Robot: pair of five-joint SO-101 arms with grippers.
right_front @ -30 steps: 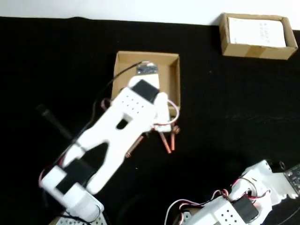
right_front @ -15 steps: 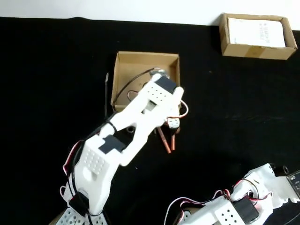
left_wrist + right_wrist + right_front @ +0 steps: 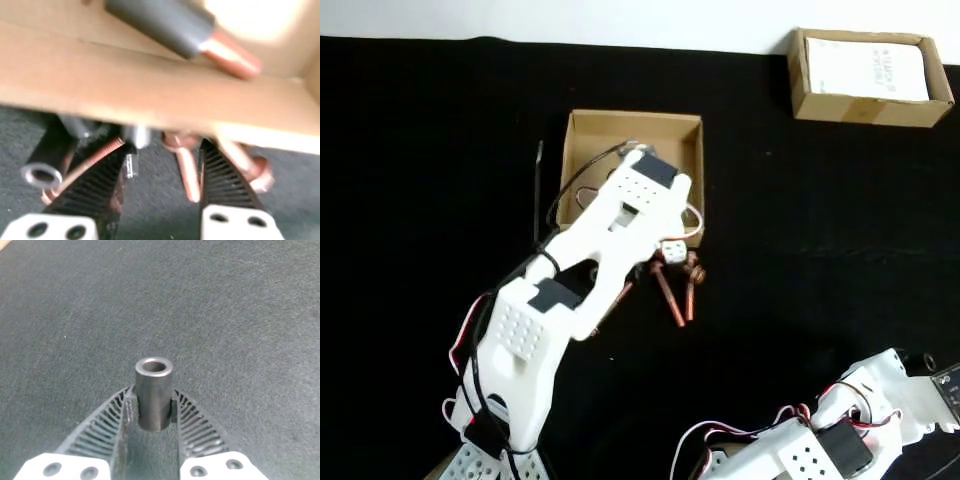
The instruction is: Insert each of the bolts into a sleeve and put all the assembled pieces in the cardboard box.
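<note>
The cardboard box (image 3: 582,125) lies at mid-table, and my left arm (image 3: 620,225) stretches over it. My left gripper (image 3: 165,150) hangs open just outside the box's near wall (image 3: 150,95), with a copper bolt (image 3: 187,175) lying on the cloth between its fingers. Loose bolts (image 3: 672,295) lie on the cloth in front of the box. A black sleeve (image 3: 47,160) and a threaded bolt (image 3: 95,157) lie beside one finger. Inside the box rests a sleeve with a bolt tip sticking out (image 3: 175,20). My right gripper (image 3: 153,407) is shut on an upright dark sleeve (image 3: 154,385).
A second cardboard box (image 3: 800,95) holding a white sheet stands at the far right corner. Black cloth (image 3: 820,230) covers the table. My right arm (image 3: 860,415) sits low at the near right edge.
My left arm came down by the box's near wall, so its gripper now hangs over the loose bolts. The right arm barely shifted.
</note>
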